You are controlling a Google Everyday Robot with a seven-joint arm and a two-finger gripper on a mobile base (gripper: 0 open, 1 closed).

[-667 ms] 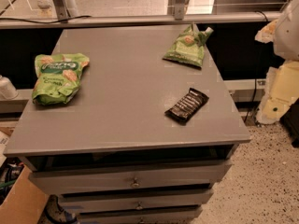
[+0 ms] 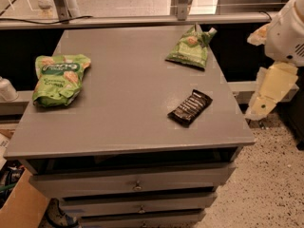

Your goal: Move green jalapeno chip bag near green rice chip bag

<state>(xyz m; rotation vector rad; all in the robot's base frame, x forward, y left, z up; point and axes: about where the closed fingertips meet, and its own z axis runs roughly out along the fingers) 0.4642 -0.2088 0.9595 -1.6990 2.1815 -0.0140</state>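
The green jalapeno chip bag (image 2: 190, 50), small, olive-green and with a flared crimped top, lies at the back right of the grey cabinet top (image 2: 128, 94). The green rice chip bag (image 2: 58, 78), larger, bright green and with a dark logo band, lies at the left side. The two bags are far apart. My gripper (image 2: 270, 91) hangs off the right side of the cabinet, below the white arm (image 2: 287, 30). It is beyond the table's edge, to the right of the jalapeno bag, and holds nothing I can see.
A dark snack bar wrapper (image 2: 190, 107) lies at the right front of the top. The cabinet has drawers (image 2: 137, 184) below. A rail and posts (image 2: 142, 19) run behind. A cardboard box (image 2: 21, 205) stands at the lower left on the speckled floor.
The arm and gripper at the right have shifted slightly left, toward the cabinet. The bags and the wrapper have not moved.
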